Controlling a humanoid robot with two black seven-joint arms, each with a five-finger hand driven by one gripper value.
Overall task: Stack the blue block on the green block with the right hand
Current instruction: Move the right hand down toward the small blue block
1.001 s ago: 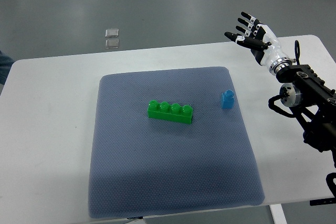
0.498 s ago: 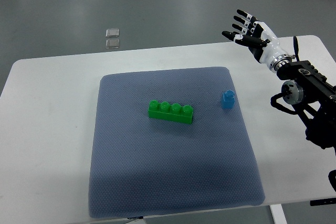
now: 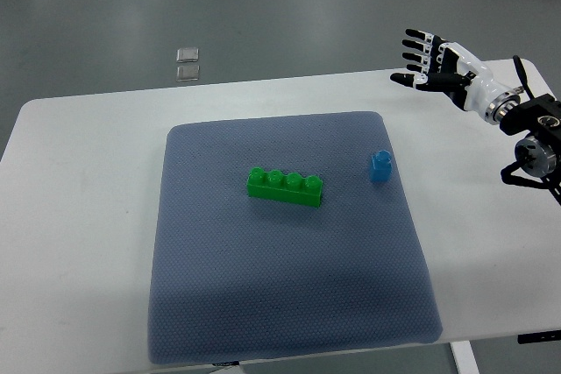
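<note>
I see the white rectangular tabletop (image 3: 79, 243) running nearly edge to edge, matte, rounded corners. On it lies a grey-blue square fabric mat (image 3: 289, 304) with a fine dotted weave and soft rounded corners; it covers the middle of the table and reaches almost to the near edge.

Near the mat's centre sits the green plastic brick (image 3: 285, 187), long and low, four round studs in a row on top, glossy, lying slightly skewed to the mat's edges.

To its right, apart from it, stands the small blue plastic block (image 3: 379, 166), a single-stud piece, upright, close to the mat's right edge but still on the fabric. Nothing touches it.

Right side: I see the right arm's dark metal wrist hardware (image 3: 535, 142) and cabling coming in from the right edge over the table's far right corner. The right hand (image 3: 431, 66), white shell with black finger segments, sits at the table's far edge, fingers spread apart and pointing left, holding nothing. It is beyond and to the right of the blue block, well apart from it, farther still from the green brick.

Past the table, on the grey floor (image 3: 307, 6), two small clear square tiles (image 3: 187, 64) lie one behind the other.
</note>
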